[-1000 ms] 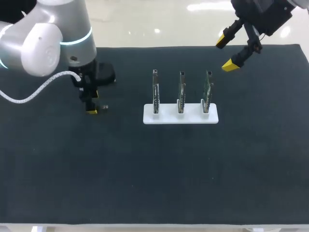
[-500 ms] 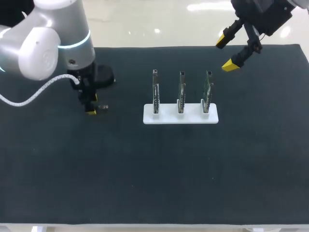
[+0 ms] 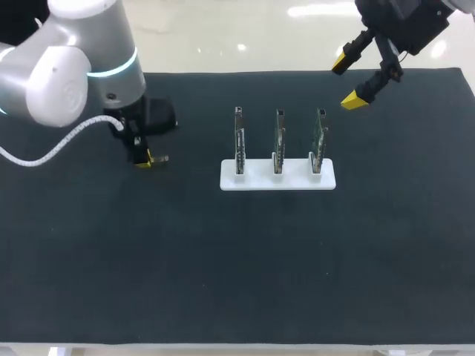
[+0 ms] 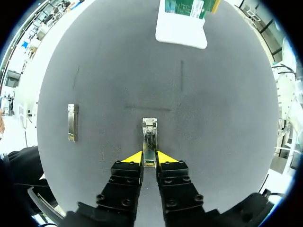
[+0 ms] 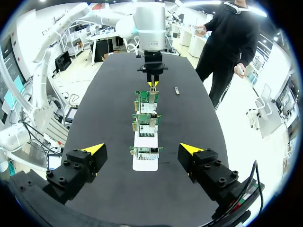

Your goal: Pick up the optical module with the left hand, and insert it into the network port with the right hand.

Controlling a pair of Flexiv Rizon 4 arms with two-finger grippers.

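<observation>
The optical module (image 4: pixel 149 137), a slim metal bar, sticks out forward from between the yellow tips of my left gripper (image 4: pixel 149 158), which is shut on its near end. In the head view the left gripper (image 3: pixel 144 160) stands at the mat's left with the optical module (image 3: pixel 159 158) poking out to the right. Three upright circuit boards (image 3: pixel 277 139) carrying the network ports stand in a white holder (image 3: pixel 277 178) mid-table. My right gripper (image 3: pixel 349 80) hangs open above the far right, apart from everything; its wrist view looks along the row of boards (image 5: pixel 147 120).
A second metal module (image 4: pixel 72 123) lies flat on the black mat beside my left gripper, also seen past the boards as a small bar (image 5: pixel 176 90). The mat (image 3: pixel 237 259) is bare toward the front.
My left gripper's fingers have come together onto the module. The right arm has kept still.
</observation>
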